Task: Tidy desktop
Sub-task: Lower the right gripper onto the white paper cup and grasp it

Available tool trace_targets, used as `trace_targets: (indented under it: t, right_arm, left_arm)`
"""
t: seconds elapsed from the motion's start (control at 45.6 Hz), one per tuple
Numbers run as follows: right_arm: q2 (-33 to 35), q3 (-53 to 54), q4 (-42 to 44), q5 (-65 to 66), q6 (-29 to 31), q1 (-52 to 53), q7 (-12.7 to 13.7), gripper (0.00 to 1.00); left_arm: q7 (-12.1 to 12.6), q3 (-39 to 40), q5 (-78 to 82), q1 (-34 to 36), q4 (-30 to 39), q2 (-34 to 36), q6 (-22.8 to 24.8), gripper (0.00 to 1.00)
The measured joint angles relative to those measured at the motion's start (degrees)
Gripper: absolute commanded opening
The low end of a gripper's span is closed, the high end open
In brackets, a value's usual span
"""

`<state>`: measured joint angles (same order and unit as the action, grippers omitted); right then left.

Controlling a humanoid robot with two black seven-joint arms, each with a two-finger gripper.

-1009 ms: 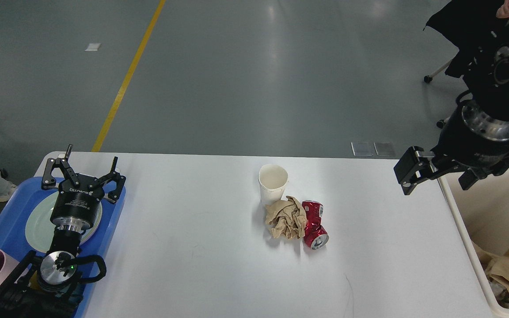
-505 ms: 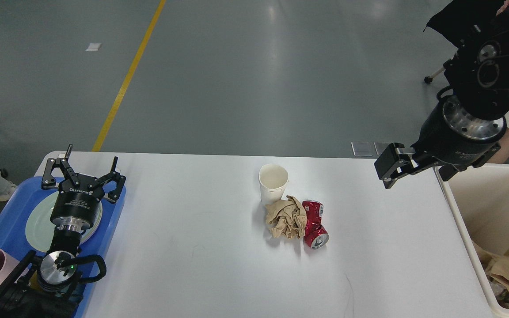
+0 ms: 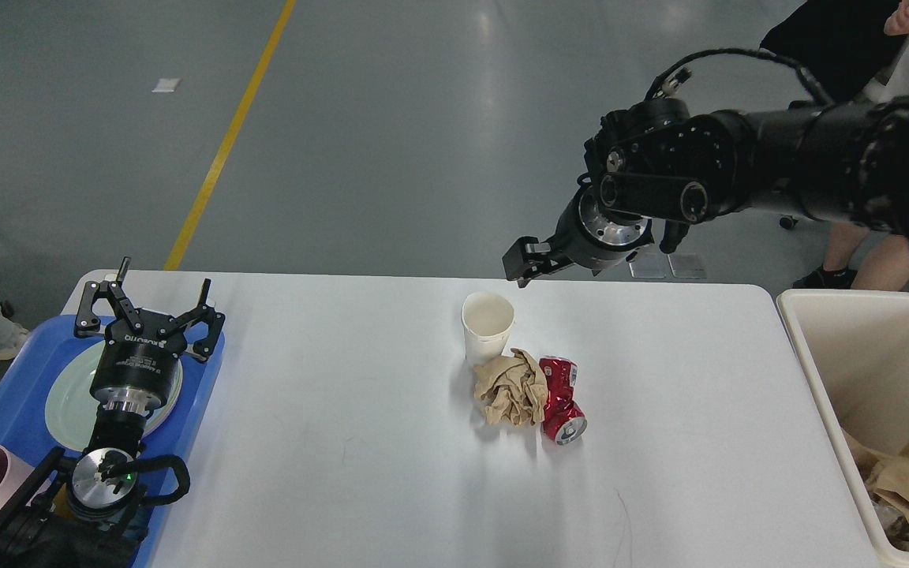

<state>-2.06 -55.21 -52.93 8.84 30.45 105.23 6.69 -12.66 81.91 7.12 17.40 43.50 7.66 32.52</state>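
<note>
At the far edge of the desktop (image 3: 360,442), the right gripper (image 3: 524,267) hung high above the surface; it showed dark and end-on, so the jaw gap could not be told. A paper cup (image 3: 488,326) stood at its 7 o'clock, with a crumpled brown paper (image 3: 511,390) and a crushed red can (image 3: 561,400) touching just beyond. The left gripper (image 3: 150,304), jaws wide and empty, was over a blue tray (image 3: 5,406) at the desktop's 9 o'clock. A cream bin (image 3: 880,371) at 3 o'clock was cut off by the frame.
</note>
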Motion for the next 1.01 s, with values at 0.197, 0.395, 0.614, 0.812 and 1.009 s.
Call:
trace_targets:
  t: [0.197, 0.395, 0.614, 0.812, 1.009]
  right_arm:
    - [-6.18, 1.86, 14.67, -0.04, -4.08, -12.59, 0.01, 1.00]
    - [-8.75, 2.19, 17.17, 0.46, -14.28, -19.33, -0.01, 1.00]
    - [-9.14, 4.34, 21.09, 0.47, -19.36, -24.64, -0.03, 1.00]
    - [-8.79, 5.31, 25.92, 0.43, -20.50, -29.98, -0.02, 1.00]
    - [-8.63, 6.10, 26.38, 0.46, -23.69, -33.23, -0.21, 1.00]
  left_arm:
    - [0.00, 0.00, 0.05, 0.00, 0.00, 0.00, 0.00, 0.97]
    - [0.00, 0.00, 0.06, 0.00, 0.00, -0.02, 0.01, 0.97]
    - [0.00, 0.00, 0.06, 0.00, 0.00, -0.02, 0.09, 0.97]
    - [0.00, 0.00, 0.06, 0.00, 0.00, -0.02, 0.10, 0.97]
    - [0.00, 0.00, 0.06, 0.00, 0.00, -0.02, 0.10, 0.97]
